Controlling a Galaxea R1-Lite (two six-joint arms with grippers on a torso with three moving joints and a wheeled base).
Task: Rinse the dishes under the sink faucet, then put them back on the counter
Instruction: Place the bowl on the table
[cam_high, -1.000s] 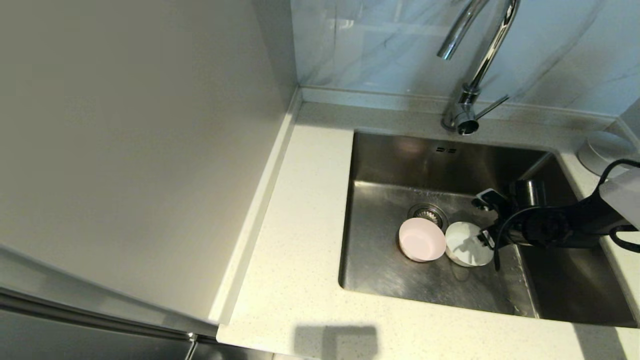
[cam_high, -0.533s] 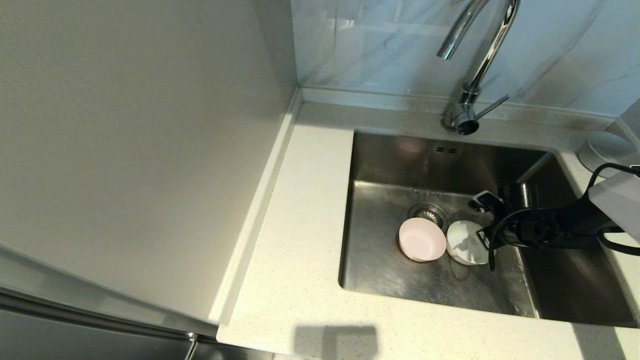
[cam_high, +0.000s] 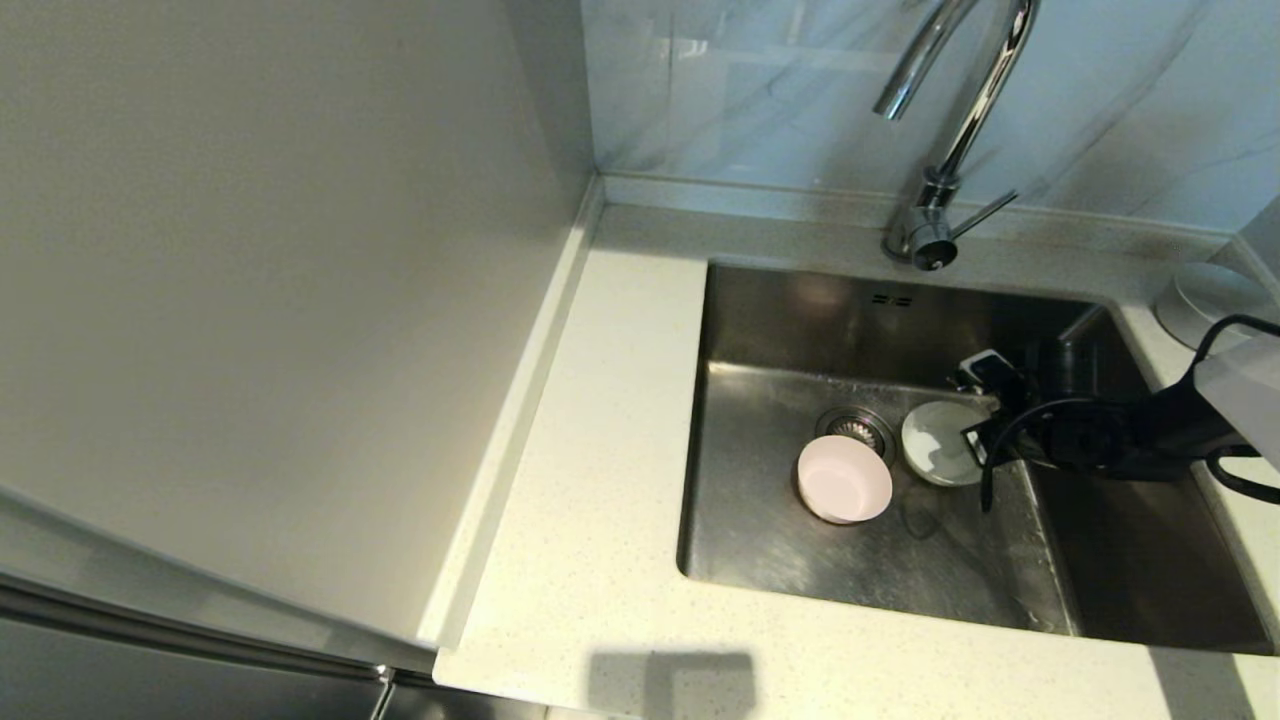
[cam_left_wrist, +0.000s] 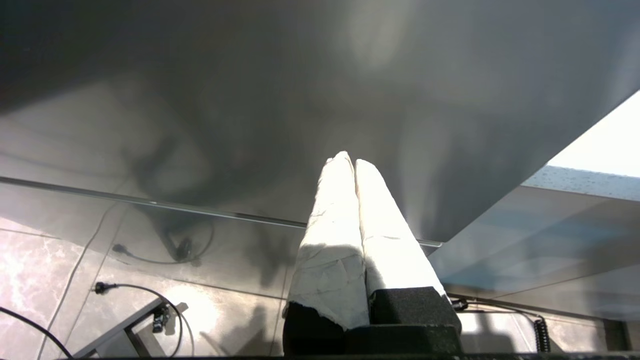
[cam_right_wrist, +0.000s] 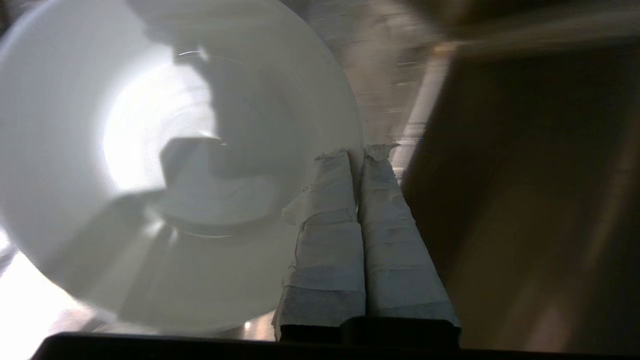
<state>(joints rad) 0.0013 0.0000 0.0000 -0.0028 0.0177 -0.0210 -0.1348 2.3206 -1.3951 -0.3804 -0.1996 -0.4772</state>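
Observation:
My right gripper reaches into the sink from the right and is shut on the rim of the white bowl, holding it tilted on the basin floor. In the right wrist view the taped fingers pinch the white bowl's edge, at the gripper. The pale pink bowl stands upright on the sink floor beside the drain. A pale grey bowl rests on the counter at the far right. The faucet stands behind the sink; no water shows.
The speckled counter runs along the sink's left and front. A beige wall panel rises at the left. My left gripper is parked low beside the cabinet, shut and empty, out of the head view.
My right gripper has nudged the white bowl a little toward the back of the sink, away from the pink bowl. The pink bowl has not moved.

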